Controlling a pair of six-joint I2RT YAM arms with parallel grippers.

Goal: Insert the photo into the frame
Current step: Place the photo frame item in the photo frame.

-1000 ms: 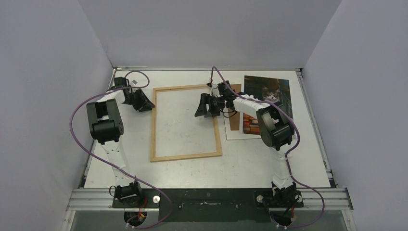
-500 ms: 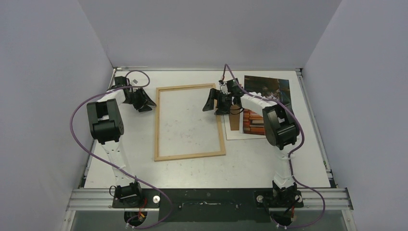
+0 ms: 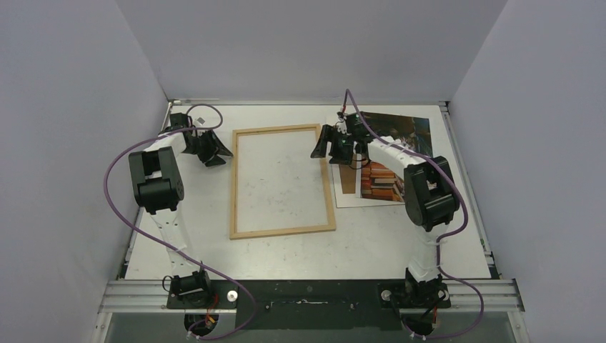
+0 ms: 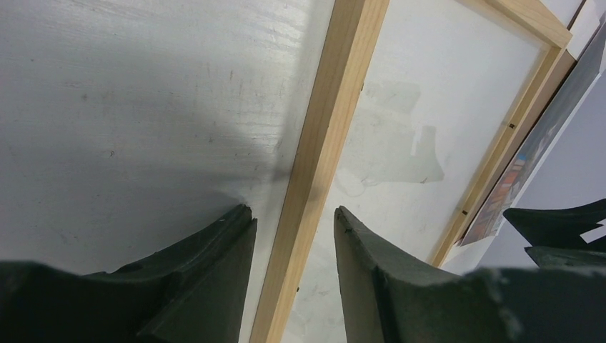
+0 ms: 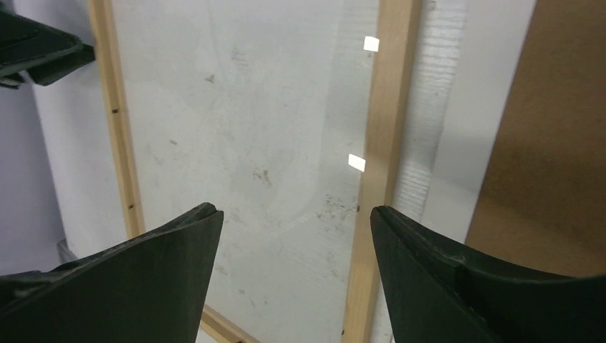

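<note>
Overhead, frame: the light-wood frame (image 3: 234,182) lies flat on the white table (image 3: 286,250), an empty rectangle between the two arms, with bare tabletop showing through it.
Overhead, photo: the photo (image 3: 380,180) lies outside the frame, just to its right. Orange and red book stacks show, while the right arm covers part of the upper picture. A brown board (image 3: 348,180) rests on its left margin.
Overhead, left gripper: the left gripper (image 3: 214,151) sits low at the far end of the frame's left rail.
Overhead, right gripper: the right gripper (image 3: 325,146) hangs over the far end of the right rail, between frame and photo.
Left wrist, tool: the fingers (image 4: 214,264) stand partly apart astride one rail of the frame (image 4: 336,93), one on each side. A gap shows beside the left-hand finger, and nothing is gripped.
Left wrist, photo: a sliver of the photo (image 4: 504,200) shows beyond the opposite rail, outside the frame.
Right wrist, tool: the fingers (image 5: 164,264) spread wide above the table and hold nothing. One rail of the frame (image 5: 382,107) passes beneath the gap, close to the right-hand finger.
Right wrist, surroundings: the brown board (image 5: 550,143) fills the right edge. A pale strip lies between rail and board; whether it is table or the photo's white border cannot be told.
</note>
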